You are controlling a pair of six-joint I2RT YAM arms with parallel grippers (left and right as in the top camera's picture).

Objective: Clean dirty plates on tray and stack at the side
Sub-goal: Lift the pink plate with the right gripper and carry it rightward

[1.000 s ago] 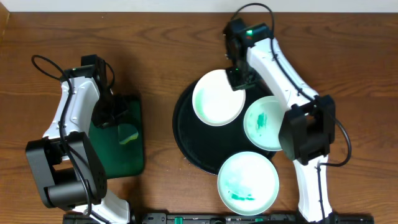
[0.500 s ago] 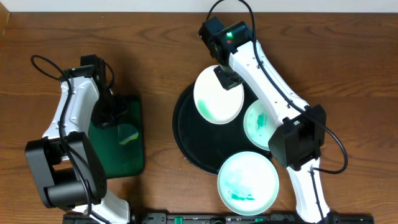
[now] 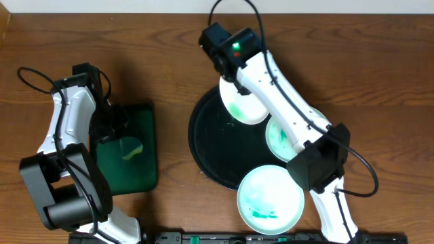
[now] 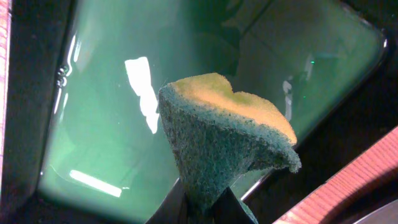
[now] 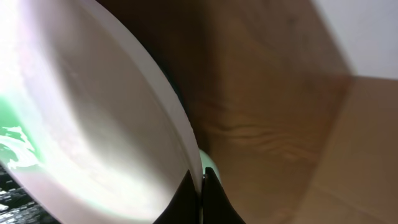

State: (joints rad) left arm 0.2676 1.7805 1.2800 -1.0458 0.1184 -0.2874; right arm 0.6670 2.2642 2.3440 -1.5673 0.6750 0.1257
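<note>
Robotics lab, two white arms (image 3: 281, 95) (base-mounted), wood-grain table (image 3: 169, 61)

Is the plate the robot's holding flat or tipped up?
Tipped up. The plate looks oval from overhead, and jaws of the right gripper pinch its rim.

Overhead: looks straight down on the table (image 3: 169, 54) from well above, wide enough to take in both arms, the round black tray (image 3: 210, 149) and the green tray (image 3: 135, 173).
Left wrist: sits behind the left gripper (image 4: 199, 208), faces along its fingers and downward, very near the sponge (image 4: 224, 143).
Right wrist: sits behind the right gripper (image 5: 200, 185), faces along its fingers, so near the plate (image 5: 93, 124) that its upper face fills the left half.
Shared, overhead and left wrist: sponge, green tray.
Shared, overhead and right wrist: the tilted plate, bare table wood.
</note>
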